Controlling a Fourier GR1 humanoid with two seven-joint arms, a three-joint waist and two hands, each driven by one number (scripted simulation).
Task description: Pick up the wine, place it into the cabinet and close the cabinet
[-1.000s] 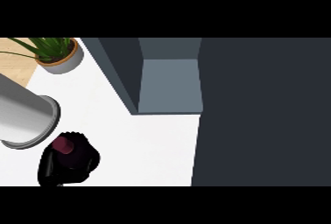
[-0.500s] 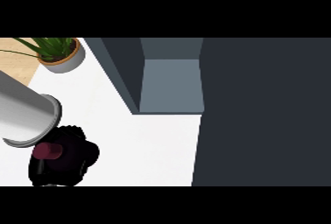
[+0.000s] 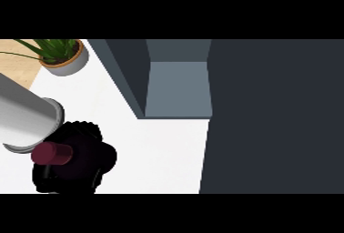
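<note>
The left hand (image 3: 77, 161) is low at the left side of the white worktop (image 3: 161, 150). Its black fingers are curled round the wine (image 3: 51, 154), and only the dark red top of the bottle shows. A grey cylinder stands at the left edge. The cabinet (image 3: 176, 88) stands open up and to the right of the hand, well apart from it. Its dark door (image 3: 275, 118) fills the right side. A potted plant (image 3: 62, 55) sits in the far left corner.
</note>
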